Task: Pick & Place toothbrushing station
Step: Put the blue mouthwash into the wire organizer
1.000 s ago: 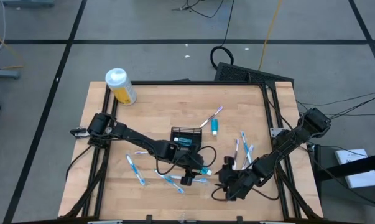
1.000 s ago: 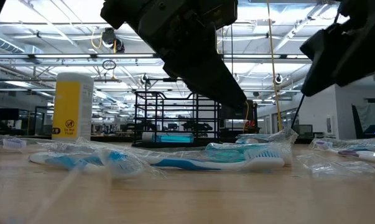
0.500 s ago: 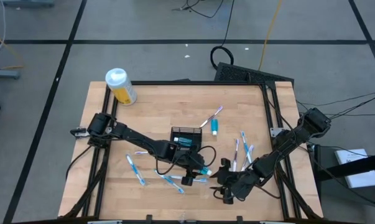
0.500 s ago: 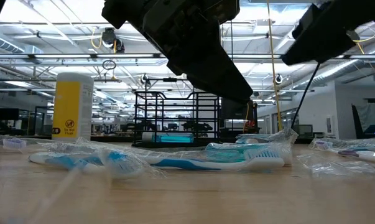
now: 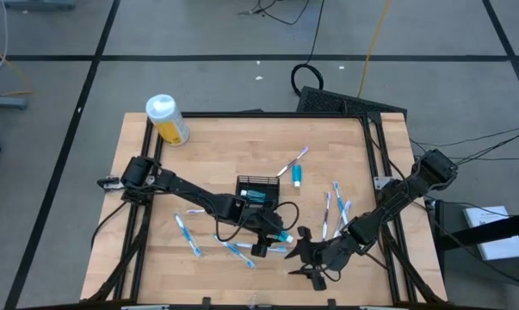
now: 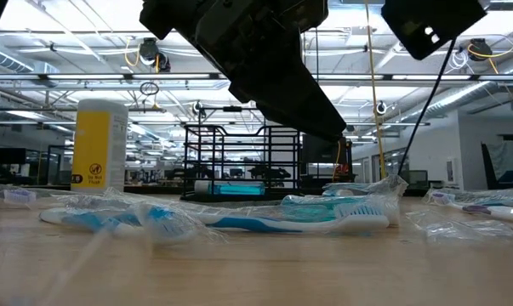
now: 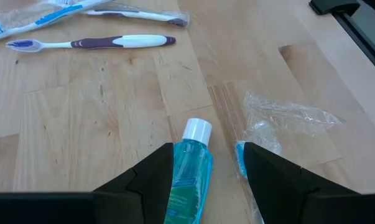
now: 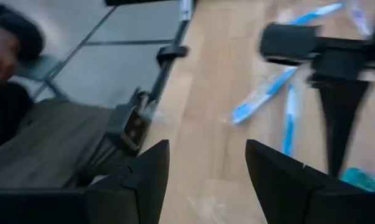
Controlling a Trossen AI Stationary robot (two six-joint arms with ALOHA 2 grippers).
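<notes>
While both arms reach low across the table's near half, the left gripper (image 7: 207, 168) hangs with fingers spread either side of a teal tube (image 7: 188, 171), not gripping it. Beside it, the right gripper (image 5: 309, 261) is spread wide, holding nothing. Beyond stands the basket (image 5: 257, 188).

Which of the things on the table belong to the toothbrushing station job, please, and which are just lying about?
Belonging to the job:
- black wire basket
- teal tube between the left gripper's open fingers
- second teal tube
- wrapped toothbrushes

Just lying about:
- yellow bottle at the table's far corner
- empty plastic wrapper
</notes>
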